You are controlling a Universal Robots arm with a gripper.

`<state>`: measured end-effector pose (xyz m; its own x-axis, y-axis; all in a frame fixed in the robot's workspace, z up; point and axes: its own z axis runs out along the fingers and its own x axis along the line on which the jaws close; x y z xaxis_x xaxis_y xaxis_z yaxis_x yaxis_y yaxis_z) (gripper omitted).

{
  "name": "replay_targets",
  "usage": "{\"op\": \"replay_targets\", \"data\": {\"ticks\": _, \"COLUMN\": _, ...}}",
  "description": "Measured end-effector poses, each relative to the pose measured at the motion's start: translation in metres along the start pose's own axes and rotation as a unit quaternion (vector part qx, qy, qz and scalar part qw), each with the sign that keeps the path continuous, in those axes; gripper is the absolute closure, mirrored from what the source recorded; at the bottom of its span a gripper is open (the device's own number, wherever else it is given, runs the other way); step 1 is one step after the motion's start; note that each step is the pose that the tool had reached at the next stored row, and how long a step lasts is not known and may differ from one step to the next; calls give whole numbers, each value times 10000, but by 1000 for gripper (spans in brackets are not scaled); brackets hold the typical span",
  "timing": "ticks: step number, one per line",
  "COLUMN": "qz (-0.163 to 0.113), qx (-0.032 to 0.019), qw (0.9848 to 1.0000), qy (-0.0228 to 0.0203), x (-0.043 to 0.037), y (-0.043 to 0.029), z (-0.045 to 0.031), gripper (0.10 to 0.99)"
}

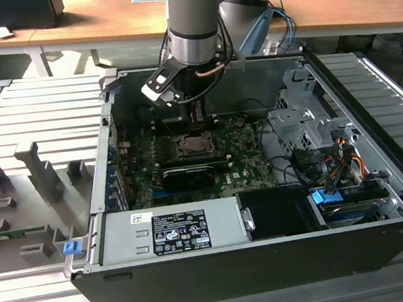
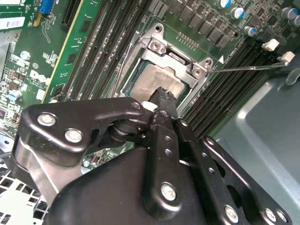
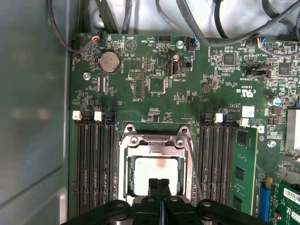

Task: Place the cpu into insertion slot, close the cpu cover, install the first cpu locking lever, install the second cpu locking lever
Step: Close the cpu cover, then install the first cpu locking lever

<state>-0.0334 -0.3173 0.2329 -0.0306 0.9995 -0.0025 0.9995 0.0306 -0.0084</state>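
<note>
The cpu (image 3: 151, 167) (image 2: 152, 78) lies flat in the insertion slot (image 1: 197, 146), its pale metal face showing through the cut-out of the cpu cover (image 3: 154, 141) (image 2: 177, 52). The silver cover is folded down around the chip. My gripper (image 3: 159, 183) (image 2: 164, 95) (image 1: 198, 120) hangs just over the socket, fingers pressed together with nothing between them, tips at the chip's edge. One thin locking lever (image 2: 248, 67) (image 3: 194, 159) juts out beside the socket, raised off the board.
Black memory slots (image 3: 96, 164) flank the socket on both sides. A grey power supply (image 1: 170, 232) fills the case's front, a drive cage and cables (image 1: 315, 140) stand at the exterior view's right. A green card (image 3: 244, 173) stands beside the memory slots.
</note>
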Motion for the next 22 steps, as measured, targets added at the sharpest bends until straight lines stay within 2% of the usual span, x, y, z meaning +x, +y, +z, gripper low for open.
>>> {"op": "replay_targets", "data": {"ticks": 6, "qz": -1, "qx": 0, "qw": 10000, "qy": -1, "x": 0, "y": -11, "z": 0, "gripper": 980}}
{"op": "replay_targets", "data": {"ticks": 8, "qz": -1, "qx": 1, "qw": 10000, "qy": -17, "x": 0, "y": -11, "z": -16, "gripper": 980}}
{"op": "replay_targets", "data": {"ticks": 20, "qz": 0, "qx": 1, "qw": 10000, "qy": -17, "x": 0, "y": -12, "z": -80, "gripper": 980}}
{"op": "replay_targets", "data": {"ticks": 22, "qz": 0, "qx": 0, "qw": 10000, "qy": -17, "x": 0, "y": -12, "z": -121, "gripper": 980}}
